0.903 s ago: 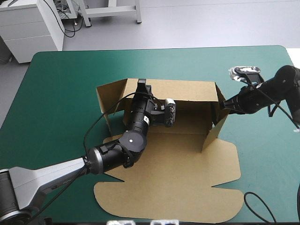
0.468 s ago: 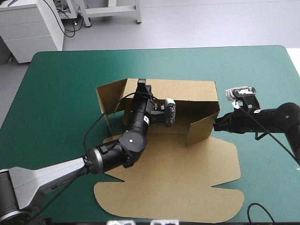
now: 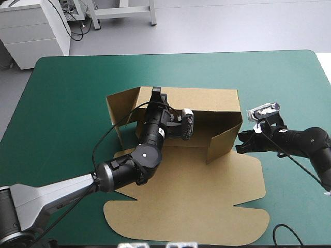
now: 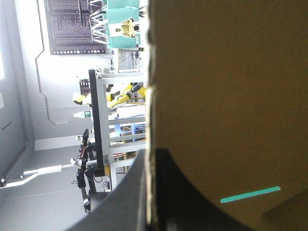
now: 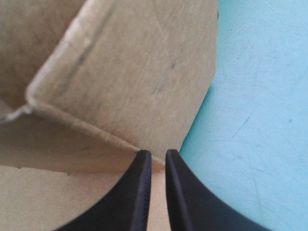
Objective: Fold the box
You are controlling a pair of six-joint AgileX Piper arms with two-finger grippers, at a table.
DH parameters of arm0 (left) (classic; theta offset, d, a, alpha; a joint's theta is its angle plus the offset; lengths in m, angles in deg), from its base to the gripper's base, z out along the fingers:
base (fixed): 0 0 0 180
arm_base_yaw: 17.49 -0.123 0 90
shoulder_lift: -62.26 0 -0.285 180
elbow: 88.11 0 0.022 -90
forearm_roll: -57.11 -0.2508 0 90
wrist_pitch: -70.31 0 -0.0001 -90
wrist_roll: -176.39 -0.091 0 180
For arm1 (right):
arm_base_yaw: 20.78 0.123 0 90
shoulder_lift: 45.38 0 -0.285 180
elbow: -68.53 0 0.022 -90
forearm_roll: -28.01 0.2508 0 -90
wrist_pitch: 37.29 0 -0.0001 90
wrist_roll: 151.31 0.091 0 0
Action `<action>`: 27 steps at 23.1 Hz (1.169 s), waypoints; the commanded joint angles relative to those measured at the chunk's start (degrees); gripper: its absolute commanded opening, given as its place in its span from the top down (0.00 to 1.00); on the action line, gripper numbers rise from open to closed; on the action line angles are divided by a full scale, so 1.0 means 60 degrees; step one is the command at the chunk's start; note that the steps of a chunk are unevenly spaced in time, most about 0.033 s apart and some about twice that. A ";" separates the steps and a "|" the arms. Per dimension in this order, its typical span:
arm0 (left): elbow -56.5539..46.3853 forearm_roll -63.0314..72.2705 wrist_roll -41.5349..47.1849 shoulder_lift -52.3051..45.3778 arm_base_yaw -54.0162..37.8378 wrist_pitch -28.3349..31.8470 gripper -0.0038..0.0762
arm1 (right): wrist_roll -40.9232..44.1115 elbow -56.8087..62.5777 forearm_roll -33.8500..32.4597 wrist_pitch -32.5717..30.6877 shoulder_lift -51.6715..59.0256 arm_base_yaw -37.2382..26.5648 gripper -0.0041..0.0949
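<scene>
The table (image 3: 67,103) with its teal-green cover fills most of the high view. The brown box (image 3: 170,170) lies at its middle, reaching toward the near edge. It is partly raised. The lid (image 3: 196,206) lies flat on the cover on the near side. The back wall (image 3: 212,98) stands upright along the far side. At the wall's left end a side flap (image 3: 121,106) stands up and angles toward the near edge. At its right end the other flap (image 3: 223,138) is swung inward across the floor of the box.

The left arm comes in from the near left corner, over the lid, and reaches up to the top edge of the back wall. There the left gripper (image 3: 156,94) is clamped on the board. In the left wrist view the wall's edge runs straight down between the two black fingers (image 4: 187,192), one on each face.

The right arm lies low over the cover from the right side. The right gripper (image 3: 241,143) sits at the outer face of the inward flap, near the box's right corner. Its fingers (image 5: 137,192) are all but closed, with only a thin slit between them, and the flap's edge runs into that slit at the tips.
</scene>
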 commanded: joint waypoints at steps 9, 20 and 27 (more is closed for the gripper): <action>0.0253 -0.0628 0.0079 -0.0468 0.0017 -0.0295 0.96 | -0.0266 -0.0237 0.1228 -0.0416 0.0254 0.0061 0.26; 0.0253 -0.0628 -0.0041 -0.0468 0.0017 -0.0227 0.96 | 0.0213 0.0515 0.2190 0.4924 0.0254 0.2923 0.26; 0.0253 -0.0628 -0.0013 -0.0468 0.0017 -0.0227 0.96 | 0.0281 0.0806 0.2626 0.7102 0.0200 0.3971 0.56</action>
